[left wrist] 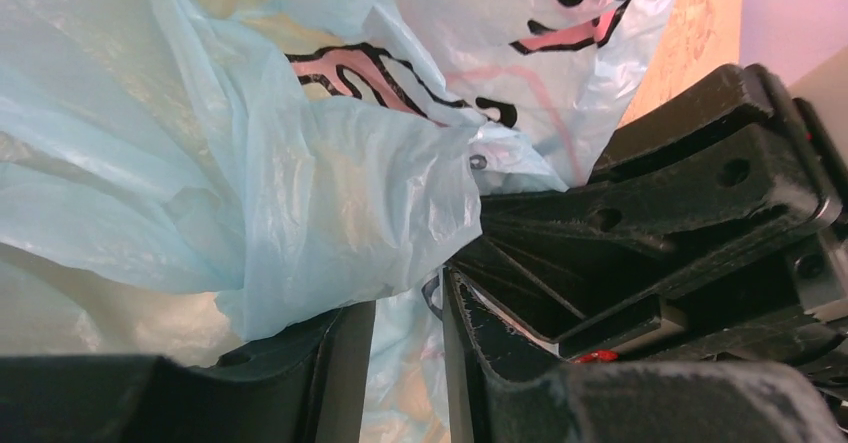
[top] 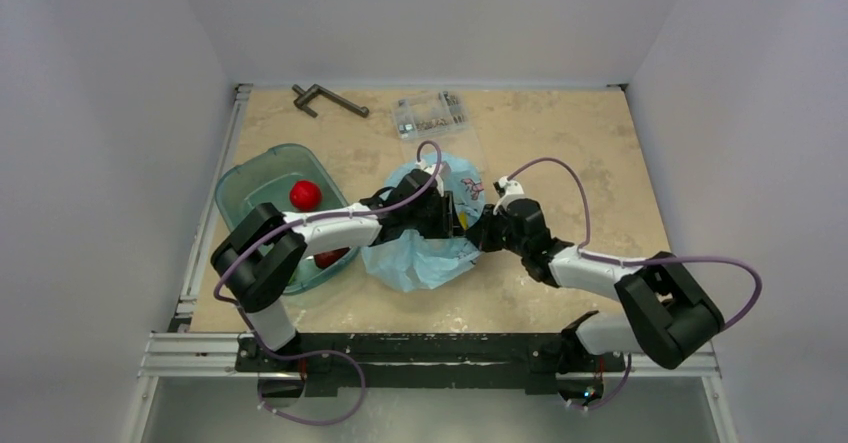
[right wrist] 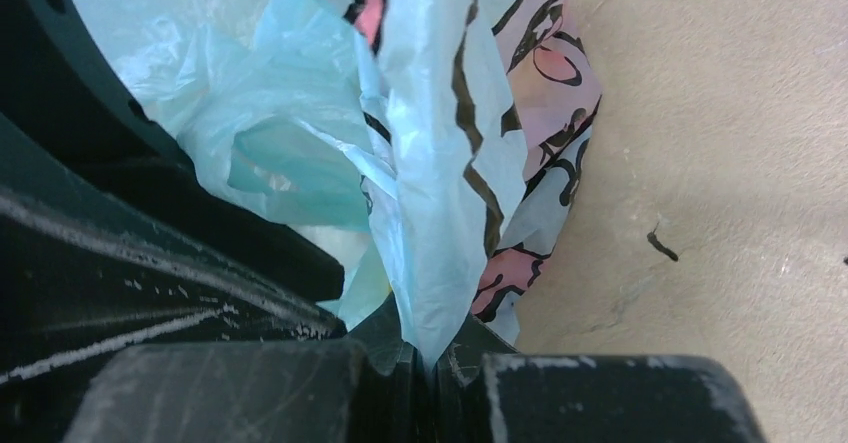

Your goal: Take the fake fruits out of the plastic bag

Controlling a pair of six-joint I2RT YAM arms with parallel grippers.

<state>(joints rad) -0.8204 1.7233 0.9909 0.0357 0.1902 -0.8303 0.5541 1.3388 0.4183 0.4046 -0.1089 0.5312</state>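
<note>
Thin light-blue translucent plastic bag (top: pixel 415 263) with a printed whitish panel, crumpled at mid-table just right of a teal translucent tub (top: pixel 240 178) holding a round red plastic toy apple (top: pixel 305 195). Right gripper (right wrist: pixel 428 358) clamped tight on a fold of film; left gripper (left wrist: pixel 408 328) part open with film in the gap, true pinch unclear. Likely feather-light, limp, slippery, tear-prone: best pinched at bunched edges and spread gently.
</note>
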